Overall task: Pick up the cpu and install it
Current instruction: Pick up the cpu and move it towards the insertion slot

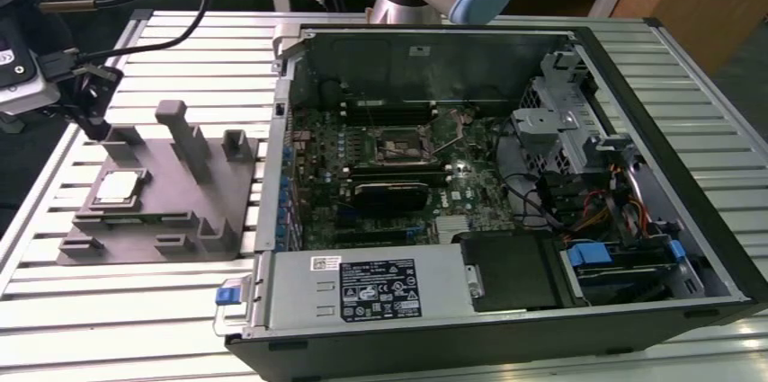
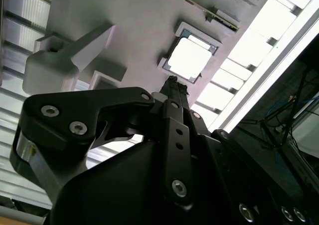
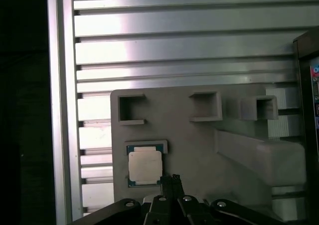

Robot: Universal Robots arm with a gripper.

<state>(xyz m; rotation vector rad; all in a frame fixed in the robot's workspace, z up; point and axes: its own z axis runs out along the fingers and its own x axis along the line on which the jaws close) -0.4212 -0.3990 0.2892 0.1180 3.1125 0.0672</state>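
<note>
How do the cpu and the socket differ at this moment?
The cpu has a bright silver top; the socket is dark-framed. The cpu lies in a recess of the grey fixture, outside the case; the socket sits on the motherboard inside the open case. Both are square and lie flat.

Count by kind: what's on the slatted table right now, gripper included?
cpu: 1
grey fixture block: 1
open computer case: 1
gripper: 1
memory module: 1
Total: 5
</note>
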